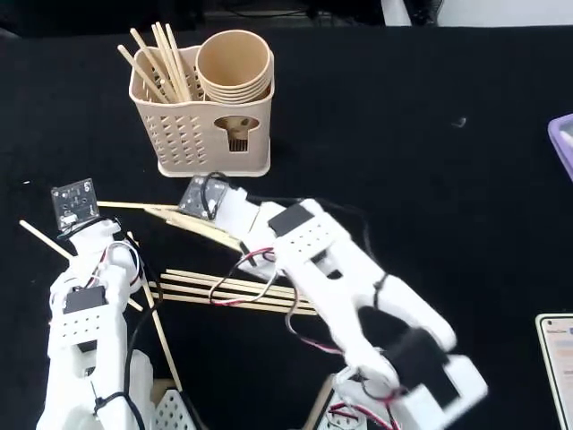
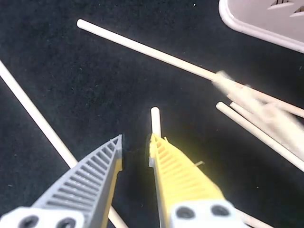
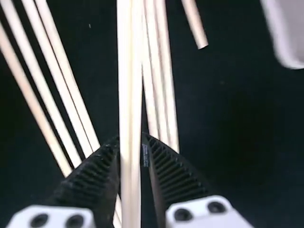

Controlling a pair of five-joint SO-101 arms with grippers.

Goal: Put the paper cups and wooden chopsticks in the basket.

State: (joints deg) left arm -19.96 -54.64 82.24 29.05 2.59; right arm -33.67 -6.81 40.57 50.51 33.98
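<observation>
The beige basket (image 1: 201, 134) stands at the back of the table with several wooden chopsticks (image 1: 161, 63) and a stack of paper cups (image 1: 235, 64) inside. My right gripper (image 3: 129, 142) is shut on a pair of chopsticks (image 3: 129, 85), which stick out at a slant just in front of the basket (image 1: 192, 224). My left gripper (image 2: 135, 142) hangs open low over the mat, and a loose chopstick (image 2: 156, 118) runs under its yellow finger (image 2: 175, 171). Several more chopsticks (image 1: 233, 291) lie between the two arms.
A single chopstick (image 1: 43, 238) lies to the left of the left arm, another (image 1: 163, 331) beside its base. A purple object (image 1: 564, 143) and a white card (image 1: 557, 349) sit at the right edge. The basket's corner (image 2: 266, 19) shows in the left wrist view.
</observation>
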